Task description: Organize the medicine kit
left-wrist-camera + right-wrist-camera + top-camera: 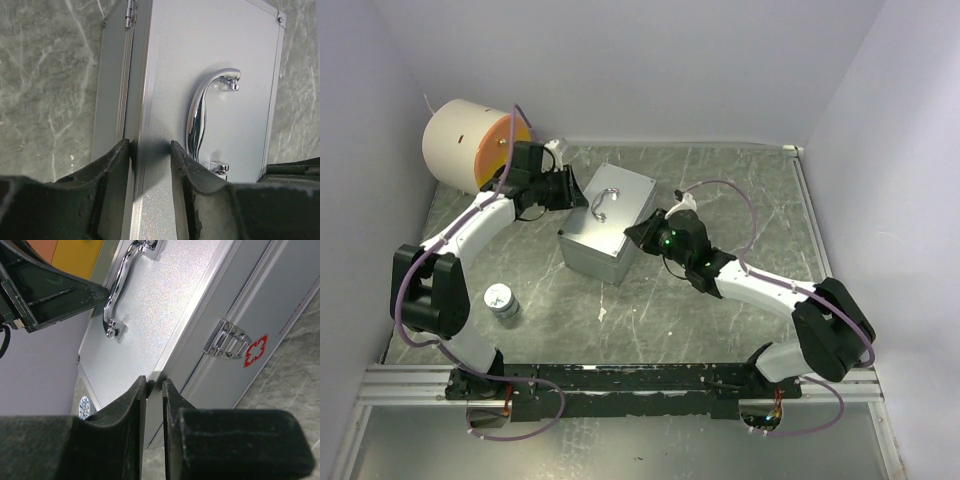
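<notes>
Opening the case (610, 225) at the frame's centre: my left tool (150, 150) straddles its hinge-side edge. My right tool (154, 385) sits nearly closed at the front edge; I cannot tell if it grips. Next, probably, free the clasp (227, 340).

Red cross emblem (255, 350) on medicine case (165, 295) front; red lettering (295, 312) beside it too small to read.

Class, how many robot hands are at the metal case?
2. The left hand straddles the hinge-side top edge of the case; the right hand sits at its latch-side top edge. None seems hidden.
</notes>
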You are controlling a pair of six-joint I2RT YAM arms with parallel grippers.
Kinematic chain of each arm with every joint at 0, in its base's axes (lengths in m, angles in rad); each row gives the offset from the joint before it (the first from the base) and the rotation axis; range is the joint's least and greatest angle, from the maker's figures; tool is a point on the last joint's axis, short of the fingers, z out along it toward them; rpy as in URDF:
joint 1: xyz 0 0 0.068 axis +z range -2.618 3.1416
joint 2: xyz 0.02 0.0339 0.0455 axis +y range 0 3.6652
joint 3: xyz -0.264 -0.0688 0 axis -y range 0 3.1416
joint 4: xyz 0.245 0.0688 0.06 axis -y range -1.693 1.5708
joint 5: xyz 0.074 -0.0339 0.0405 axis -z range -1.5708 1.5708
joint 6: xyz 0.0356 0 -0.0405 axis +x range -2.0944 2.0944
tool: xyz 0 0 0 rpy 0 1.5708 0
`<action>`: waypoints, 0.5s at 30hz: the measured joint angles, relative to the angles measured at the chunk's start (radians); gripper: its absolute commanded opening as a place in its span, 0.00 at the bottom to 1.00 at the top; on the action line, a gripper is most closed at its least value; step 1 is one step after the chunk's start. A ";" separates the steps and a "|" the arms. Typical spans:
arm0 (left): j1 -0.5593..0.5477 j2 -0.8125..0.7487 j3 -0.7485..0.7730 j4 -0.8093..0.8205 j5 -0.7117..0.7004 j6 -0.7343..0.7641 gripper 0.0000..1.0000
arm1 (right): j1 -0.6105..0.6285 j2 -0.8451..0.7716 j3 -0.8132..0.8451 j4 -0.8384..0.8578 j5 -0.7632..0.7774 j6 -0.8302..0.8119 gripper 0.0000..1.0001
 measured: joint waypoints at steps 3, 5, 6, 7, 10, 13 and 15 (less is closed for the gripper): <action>-0.001 0.002 0.018 -0.026 -0.013 0.028 0.53 | 0.013 0.003 0.024 -0.038 0.021 0.000 0.23; -0.006 0.008 0.040 -0.064 -0.023 0.053 0.55 | 0.021 -0.001 0.049 -0.084 0.040 -0.012 0.32; -0.011 0.011 0.054 -0.092 -0.028 0.063 0.57 | 0.026 -0.005 0.060 -0.112 0.050 -0.025 0.36; -0.017 0.013 0.066 -0.118 -0.032 0.076 0.58 | 0.030 -0.011 0.069 -0.142 0.061 -0.038 0.40; -0.031 0.013 0.086 -0.180 -0.039 0.107 0.61 | 0.026 -0.047 0.088 -0.238 0.101 -0.086 0.47; -0.034 0.011 0.087 -0.203 -0.035 0.117 0.60 | 0.005 -0.097 0.093 -0.294 0.159 -0.152 0.49; -0.034 0.010 0.087 -0.205 -0.034 0.119 0.60 | -0.014 -0.119 0.092 -0.306 0.183 -0.199 0.47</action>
